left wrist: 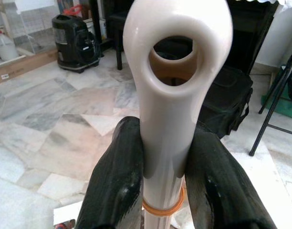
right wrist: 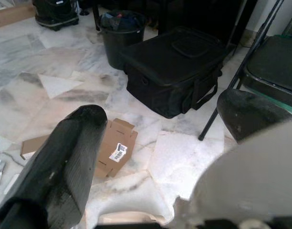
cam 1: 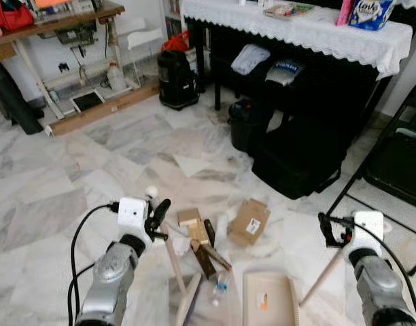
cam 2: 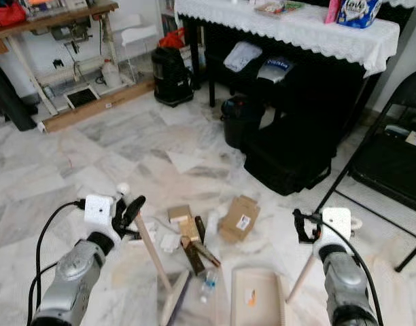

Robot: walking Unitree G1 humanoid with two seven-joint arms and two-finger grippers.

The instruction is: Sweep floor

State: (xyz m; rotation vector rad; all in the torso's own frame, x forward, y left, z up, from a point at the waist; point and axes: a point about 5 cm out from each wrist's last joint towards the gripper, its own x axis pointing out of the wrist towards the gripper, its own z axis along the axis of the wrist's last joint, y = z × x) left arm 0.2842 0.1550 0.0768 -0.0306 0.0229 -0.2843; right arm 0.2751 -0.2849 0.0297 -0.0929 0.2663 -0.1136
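left tool [cam 1: 158, 216] gripping broom handle [left wrist: 171, 119], right apparently dustpan's

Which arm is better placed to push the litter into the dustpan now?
Left. Its tool grips the cream broom handle, whose head sits beside the brown cardboard scraps. The right tool holds the beige dustpan's wooden handle.

Grey-veined white marble floor [cam 1: 72, 176]; cream broom handle [left wrist: 177, 105]; brown cardboard box [cam 1: 249, 221]; black bag [cam 1: 296, 166]; white lace tablecloth [cam 1: 296, 30].
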